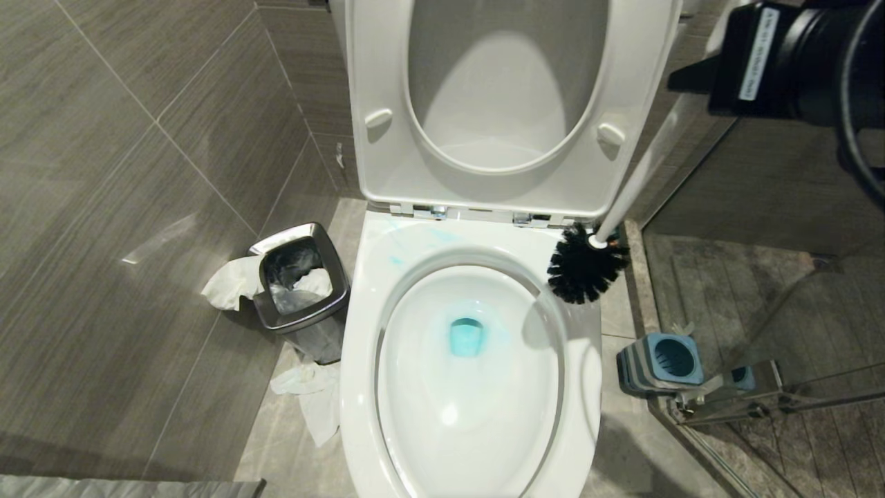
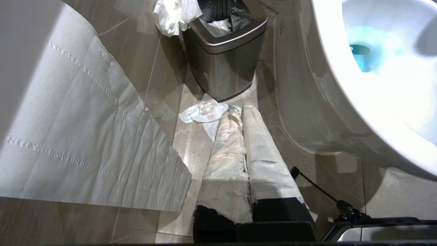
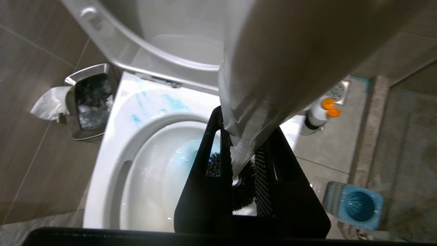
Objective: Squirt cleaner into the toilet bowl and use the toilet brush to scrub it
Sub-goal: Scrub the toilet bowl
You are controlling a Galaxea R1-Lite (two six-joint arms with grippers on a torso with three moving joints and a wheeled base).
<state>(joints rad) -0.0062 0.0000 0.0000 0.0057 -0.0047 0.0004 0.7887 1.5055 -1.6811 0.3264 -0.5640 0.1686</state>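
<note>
The cleaner (image 1: pixel 467 337) already tints the water in the toilet bowl (image 1: pixel 359 387), with streaks on the rear rim, so scrubbing is the step in hand. The right tool (image 3: pixel 244 164) clamps the toilet brush (image 1: pixel 586 264) by its handle, bristles above the right rim; next it must dip into the basin. The left tool (image 2: pixel 240 112), closed and paper-wrapped, hangs by the bin (image 1: pixel 299 287), which holds a black liner and tissue. The blue holder (image 1: pixel 660 363) stands empty.

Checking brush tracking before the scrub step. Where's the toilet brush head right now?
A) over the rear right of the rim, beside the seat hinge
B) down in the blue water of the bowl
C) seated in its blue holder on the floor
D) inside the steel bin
A: in the head view the toilet brush has its black bristles over the back right of the toilet bowl rim, below the raised seat, while the blue holder stands empty.
</note>
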